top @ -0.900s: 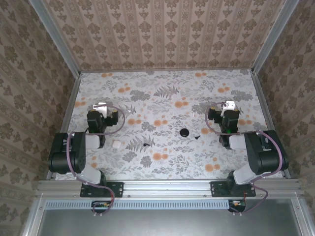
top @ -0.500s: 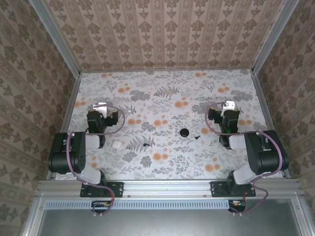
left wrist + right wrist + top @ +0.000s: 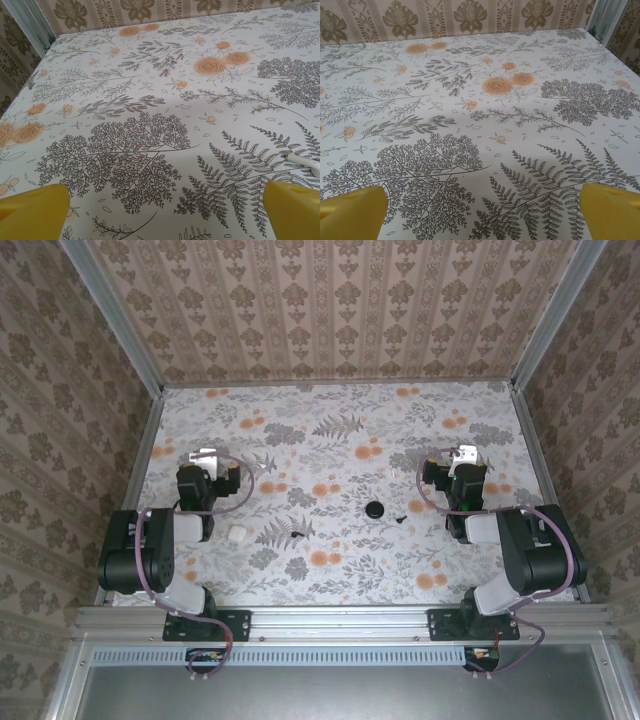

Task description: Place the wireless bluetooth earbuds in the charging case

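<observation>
A table (image 3: 340, 450) under white cloth printed with grey ferns and orange flowers. Near its middle, lying flat, a small black round disc (image 3: 375, 509). Around three sides, walls (image 3: 340, 310) in brown patterned paper. Along the near edge, a metal rail (image 3: 340, 620).

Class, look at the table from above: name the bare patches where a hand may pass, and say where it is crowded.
Free: the far strip of the table, between back wall and the left gripper and right gripper; the near strip by the rail. Crowded: the middle band: charging case, earbuds, black disc.
</observation>
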